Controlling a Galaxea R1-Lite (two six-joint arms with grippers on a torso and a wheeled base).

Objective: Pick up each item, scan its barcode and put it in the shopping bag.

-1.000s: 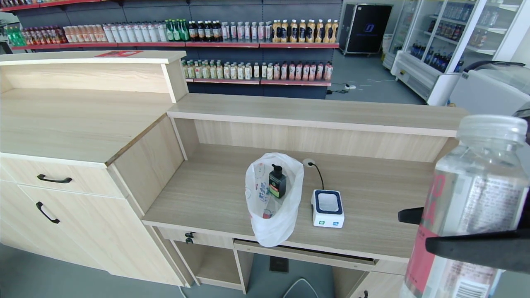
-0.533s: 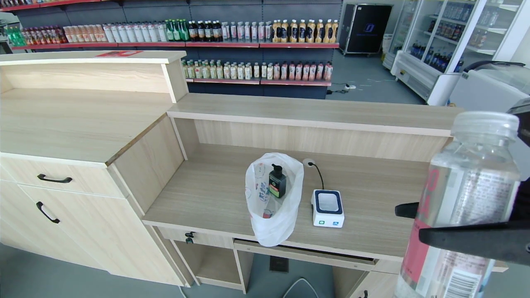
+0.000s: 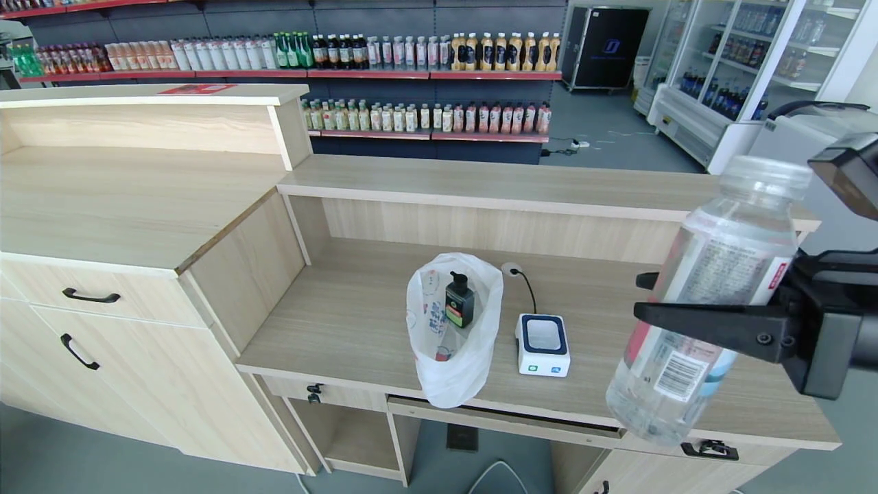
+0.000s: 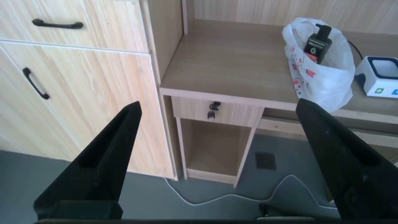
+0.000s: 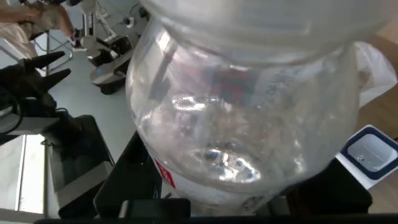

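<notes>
Wooden counter (image 3: 343, 322) holds shopping bag (image 3: 454, 360) beside scanner (image 3: 542, 345).

Colours on the pale wood-grain counter (image 3: 357, 315)
The clear bottle (image 3: 713, 274) wears a white label with a red band (black barcode stripes lower down); the bag (image 3: 425, 343) is white with red-blue print, the pump bottle (image 3: 459, 305) dark with a red-green label, the scanner (image 3: 542, 345) white, navy-framed.

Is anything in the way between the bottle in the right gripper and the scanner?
Nothing visible. The right gripper holds the bottle over the counter's right end; only bare counter separates it from the scanner.
</notes>
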